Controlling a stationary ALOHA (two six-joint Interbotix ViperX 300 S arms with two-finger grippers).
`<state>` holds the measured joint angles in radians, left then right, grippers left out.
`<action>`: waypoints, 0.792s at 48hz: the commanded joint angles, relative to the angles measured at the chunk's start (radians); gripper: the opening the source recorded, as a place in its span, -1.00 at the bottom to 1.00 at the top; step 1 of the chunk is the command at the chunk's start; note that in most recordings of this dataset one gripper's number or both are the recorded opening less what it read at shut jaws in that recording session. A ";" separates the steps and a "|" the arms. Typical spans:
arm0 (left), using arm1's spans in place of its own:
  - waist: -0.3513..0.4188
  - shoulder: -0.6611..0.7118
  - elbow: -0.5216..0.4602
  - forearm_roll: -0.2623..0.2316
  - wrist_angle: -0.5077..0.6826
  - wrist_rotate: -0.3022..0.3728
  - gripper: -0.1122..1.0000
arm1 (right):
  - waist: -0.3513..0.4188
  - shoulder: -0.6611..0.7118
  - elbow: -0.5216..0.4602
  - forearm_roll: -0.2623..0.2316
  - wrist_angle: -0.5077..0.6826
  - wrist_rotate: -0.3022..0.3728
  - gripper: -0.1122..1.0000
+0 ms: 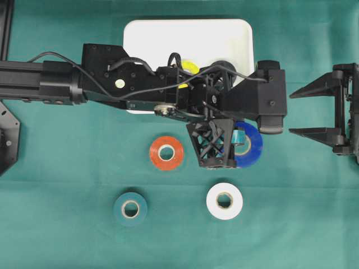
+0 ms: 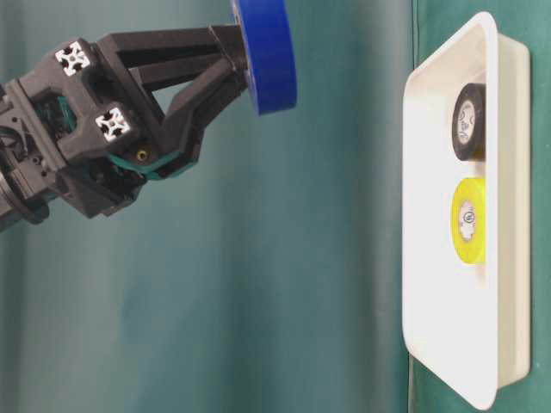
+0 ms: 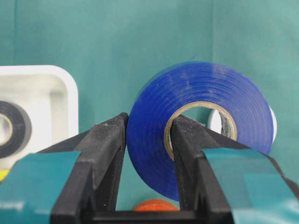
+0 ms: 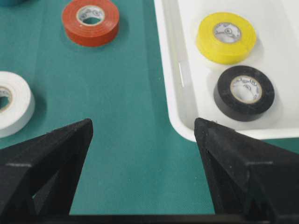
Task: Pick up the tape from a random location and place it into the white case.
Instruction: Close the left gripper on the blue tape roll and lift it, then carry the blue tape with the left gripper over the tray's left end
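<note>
My left gripper (image 1: 238, 140) is shut on a blue tape roll (image 1: 251, 147), with one finger outside the roll and one through its core. It holds the roll roughly flat, lifted above the cloth, just in front of the white case (image 1: 168, 39). The left wrist view shows the roll (image 3: 210, 84) pinched between the fingers, and the table-level view shows it (image 2: 267, 56) in the air, apart from the case (image 2: 430, 215). A yellow roll (image 4: 225, 37) and a black roll (image 4: 244, 92) lie flat in the case. My right gripper (image 1: 305, 109) is open and empty at the right.
An orange roll (image 1: 166, 152), a teal roll (image 1: 130, 209) and a white roll (image 1: 224, 200) lie flat on the green cloth in front of the case. My left arm reaches across the case's front edge and partly hides the rolls inside it.
</note>
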<state>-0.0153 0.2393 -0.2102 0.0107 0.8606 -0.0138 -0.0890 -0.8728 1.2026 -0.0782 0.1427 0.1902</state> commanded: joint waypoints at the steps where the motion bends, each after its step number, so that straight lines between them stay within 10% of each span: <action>1: -0.003 -0.057 -0.006 0.002 -0.005 -0.002 -0.34 | 0.000 0.006 -0.025 0.000 0.002 -0.002 0.70; 38: -0.043 -0.359 0.399 -0.002 -0.060 -0.025 -0.34 | -0.003 0.006 -0.029 -0.005 0.008 -0.002 0.70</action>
<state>-0.0522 -0.0430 0.1549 0.0107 0.8145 -0.0368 -0.0905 -0.8728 1.2011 -0.0798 0.1549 0.1902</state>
